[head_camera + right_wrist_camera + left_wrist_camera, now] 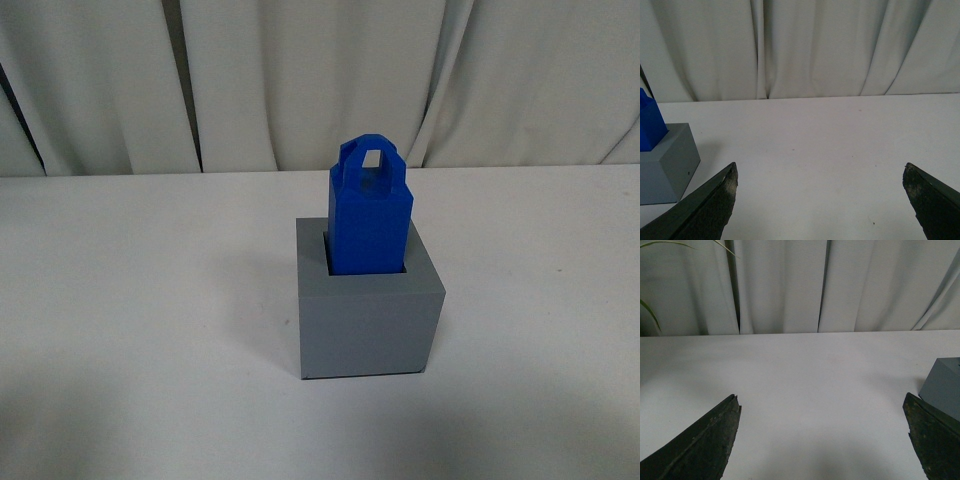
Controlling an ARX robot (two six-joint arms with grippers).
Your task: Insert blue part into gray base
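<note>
The blue part [370, 210] stands upright inside the square recess of the gray base [368, 320], its handle loop sticking out above the rim. Neither arm shows in the front view. In the left wrist view my left gripper [821, 402] is open over bare table, with a corner of the gray base [943, 386] just beyond one fingertip. In the right wrist view my right gripper [820, 170] is open over bare table. The gray base [665, 162] with the blue part [650, 122] in it lies off to the side of one finger.
A white table [150, 300] carries the base near its middle. Pale curtains [300, 80] hang behind the table's far edge. A few green plant leaves [650, 310] show at the edge of the left wrist view.
</note>
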